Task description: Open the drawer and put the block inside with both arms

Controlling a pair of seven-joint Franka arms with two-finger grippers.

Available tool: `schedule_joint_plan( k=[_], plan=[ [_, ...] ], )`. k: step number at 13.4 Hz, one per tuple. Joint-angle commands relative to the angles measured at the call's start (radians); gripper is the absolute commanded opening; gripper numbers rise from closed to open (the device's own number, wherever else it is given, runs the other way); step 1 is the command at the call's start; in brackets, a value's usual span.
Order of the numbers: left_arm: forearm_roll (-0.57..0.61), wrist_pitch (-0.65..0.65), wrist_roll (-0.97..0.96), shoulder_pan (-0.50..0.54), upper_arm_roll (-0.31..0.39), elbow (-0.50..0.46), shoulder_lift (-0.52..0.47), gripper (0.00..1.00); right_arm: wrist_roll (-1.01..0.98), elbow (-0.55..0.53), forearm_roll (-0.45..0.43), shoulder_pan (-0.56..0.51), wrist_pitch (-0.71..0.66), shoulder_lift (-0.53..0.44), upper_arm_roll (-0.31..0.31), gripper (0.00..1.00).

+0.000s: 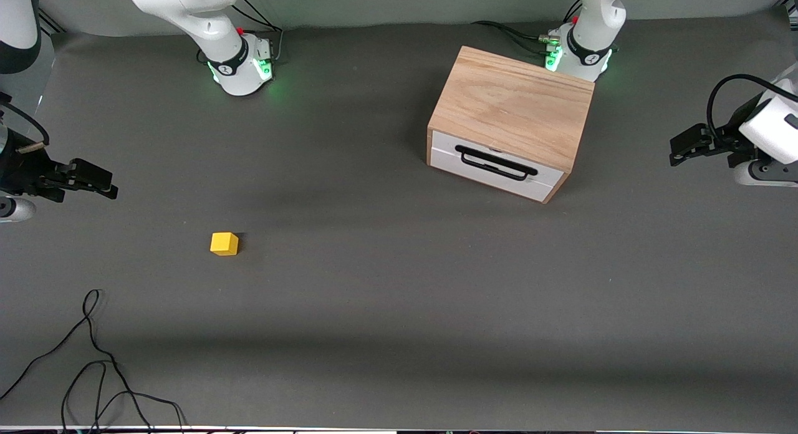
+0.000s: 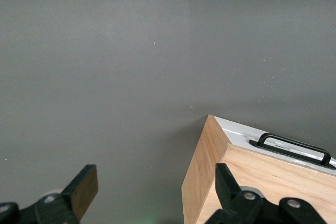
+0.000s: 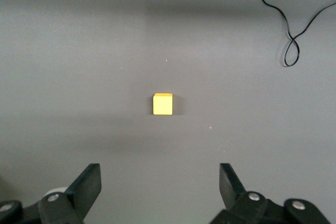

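Plainly the block [image 1: 224, 243], small, stiff and likely light, sits on the desk [image 1: 399, 309] toward the right arm's end, well apart from the shut drawer [image 1: 495, 166]; both grippers' fingers [image 3: 86, 184] stand wide and empty, suiting its flat sides.

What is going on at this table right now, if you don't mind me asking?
Nothing is being handled yet. The drawer is shut in its wooden box at the left arm's end. The yellow block sits alone on the table, nearer the front camera. The left gripper and right gripper both hang open and empty at their own ends of the table.
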Motion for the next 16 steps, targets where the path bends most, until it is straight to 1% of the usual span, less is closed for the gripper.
schedule_joint_plan(
  k=[1,2,5,7,9,11,12,13,15,16],
  plan=[
    [-0.001,-0.036,-0.083,-0.021,0.0,0.006,-0.008,1.0,0.029,0.011,-0.019,0.007,-0.013,0.001,0.002,1.0],
    [-0.001,-0.037,-0.183,-0.029,-0.017,0.006,-0.008,1.0,0.029,0.008,-0.019,0.006,-0.015,-0.001,0.002,1.0],
    [-0.001,-0.04,-0.435,-0.035,-0.117,0.006,-0.005,1.0,0.029,0.004,-0.019,0.007,-0.038,-0.002,0.0,1.0],
    [-0.002,-0.036,-0.653,-0.037,-0.201,0.006,-0.001,1.0,0.029,-0.011,-0.017,0.007,-0.038,-0.005,0.002,1.0],
    [0.002,-0.031,-0.908,-0.038,-0.308,0.006,0.013,1.0,0.029,-0.031,-0.017,0.009,-0.035,-0.01,0.002,1.0],
    [0.013,-0.023,-1.144,-0.044,-0.411,0.009,0.036,1.0,0.026,-0.084,-0.007,0.006,0.0,-0.019,-0.001,1.0],
    [0.017,-0.023,-1.268,-0.055,-0.46,0.026,0.059,1.0,0.026,-0.121,-0.003,0.007,0.034,-0.028,-0.002,1.0],
    [0.039,-0.023,-1.412,-0.072,-0.489,0.046,0.088,1.0,0.026,-0.167,-0.003,0.007,0.069,-0.038,-0.002,1.0],
    [0.059,-0.026,-1.658,-0.136,-0.499,0.089,0.148,1.0,0.026,-0.274,-0.002,0.03,0.167,-0.042,0.002,1.0],
    [0.071,-0.026,-1.731,-0.164,-0.499,0.095,0.163,1.0,0.026,-0.325,-0.002,0.049,0.221,-0.042,-0.005,1.0]
  ],
)
